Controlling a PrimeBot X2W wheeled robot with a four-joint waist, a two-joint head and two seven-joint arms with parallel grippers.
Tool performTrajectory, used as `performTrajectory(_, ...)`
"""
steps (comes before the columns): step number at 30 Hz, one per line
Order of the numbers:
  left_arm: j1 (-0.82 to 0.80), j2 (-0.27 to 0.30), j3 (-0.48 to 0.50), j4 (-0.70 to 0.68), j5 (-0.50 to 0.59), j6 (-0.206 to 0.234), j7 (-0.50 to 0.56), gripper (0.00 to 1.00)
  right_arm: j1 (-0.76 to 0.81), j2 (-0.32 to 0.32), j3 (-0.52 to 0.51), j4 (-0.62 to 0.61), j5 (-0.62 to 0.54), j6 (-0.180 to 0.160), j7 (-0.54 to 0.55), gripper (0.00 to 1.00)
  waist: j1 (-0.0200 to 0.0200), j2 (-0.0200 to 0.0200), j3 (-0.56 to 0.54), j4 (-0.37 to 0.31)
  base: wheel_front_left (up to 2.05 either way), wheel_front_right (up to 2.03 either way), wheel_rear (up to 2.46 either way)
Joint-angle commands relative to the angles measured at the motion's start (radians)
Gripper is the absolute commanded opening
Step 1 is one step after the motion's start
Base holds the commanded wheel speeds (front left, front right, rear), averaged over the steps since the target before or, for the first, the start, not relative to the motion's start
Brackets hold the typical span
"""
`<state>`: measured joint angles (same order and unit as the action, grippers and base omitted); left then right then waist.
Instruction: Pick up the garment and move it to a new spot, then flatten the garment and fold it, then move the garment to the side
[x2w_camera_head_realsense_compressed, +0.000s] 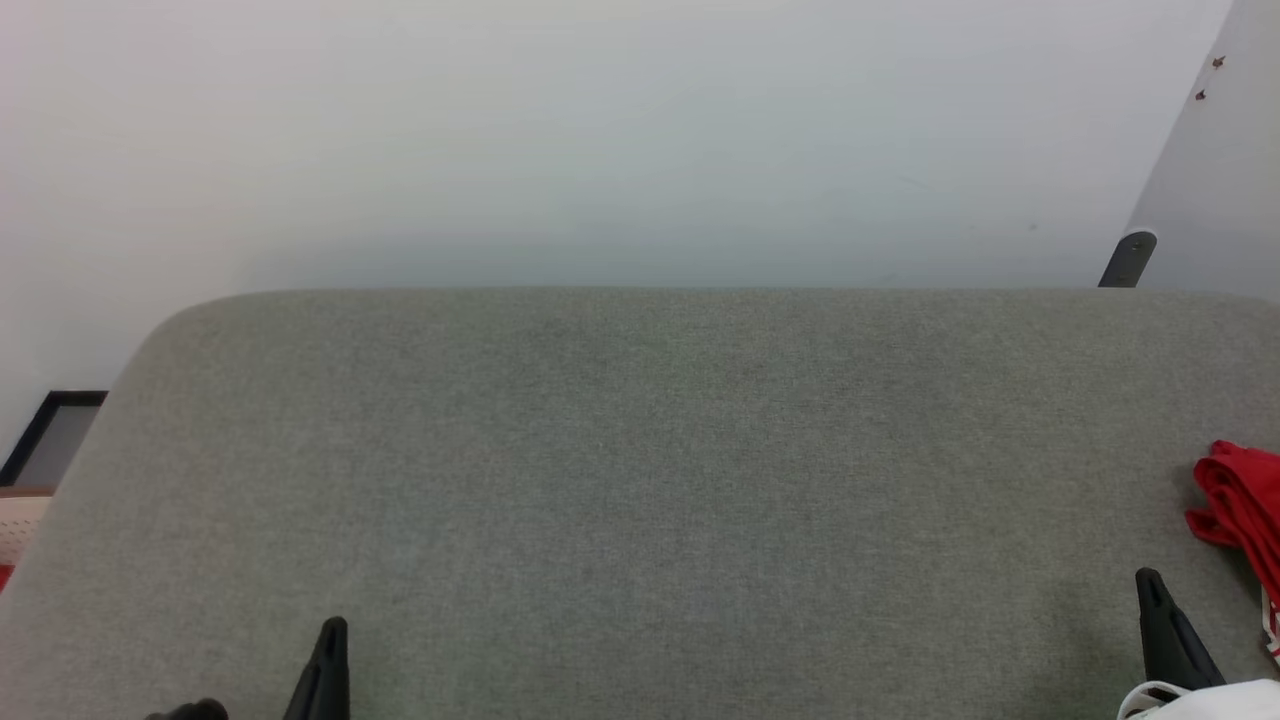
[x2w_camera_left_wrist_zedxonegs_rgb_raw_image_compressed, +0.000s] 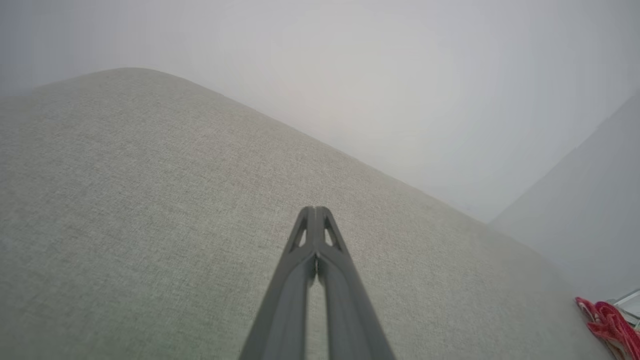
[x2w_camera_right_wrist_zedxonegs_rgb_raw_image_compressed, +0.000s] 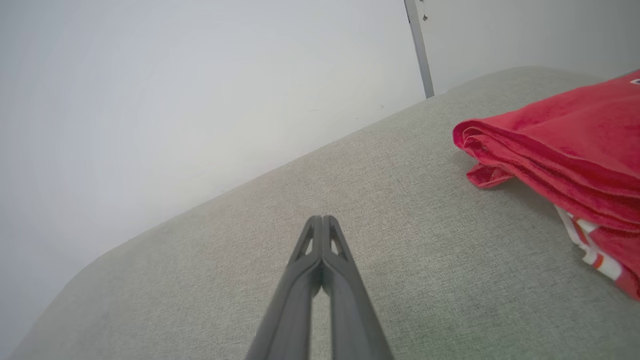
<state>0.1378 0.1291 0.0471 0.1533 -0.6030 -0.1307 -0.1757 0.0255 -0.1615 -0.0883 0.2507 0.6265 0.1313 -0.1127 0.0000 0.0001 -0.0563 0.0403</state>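
Resting at the far right edge of the grey padded surface (x2w_camera_head_realsense_compressed: 640, 480), the garment (x2w_camera_head_realsense_compressed: 1240, 505) lies in stacked red layers with striped trim showing beneath. It sits well clear of the central work area, which suggests it is parked to the side. The left gripper (x2w_camera_head_realsense_compressed: 335, 630) and the right gripper (x2w_camera_head_realsense_compressed: 1148, 580) each have fingers pressed together, holding nothing, above bare fabric. The right gripper is near the garment, so it is probably better placed for any reach.

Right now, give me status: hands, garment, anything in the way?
Left hand shut, empty, over grey padded surface. Right hand shut, empty, left of garment, apart. Garment bunched far right, untouched. Bare fabric between them.
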Motion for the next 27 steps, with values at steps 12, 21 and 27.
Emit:
performTrajectory(12,-0.064,-0.009,0.016,0.006,-0.189,0.0,0.05,0.0,-0.05,0.015,-0.009,-0.015,0.184,0.0,0.041,0.0,0.0,-0.0001,0.007,-0.005,0.0,0.0,0.0)
performTrajectory(21,-0.09,-0.018,0.023,0.017,-0.303,0.0,0.083,0.0,-0.062,0.028,-0.011,-0.015,0.295,0.0,0.067,0.0,0.0,-0.0001,0.012,-0.008,0.0,0.0,0.0)
performTrajectory(27,-0.107,-0.023,0.027,0.025,-0.373,0.0,0.104,0.0,-0.071,0.036,-0.013,-0.014,0.363,0.0,0.083,0.0,0.0,-0.0001,0.015,-0.01,0.0,0.0,0.0)
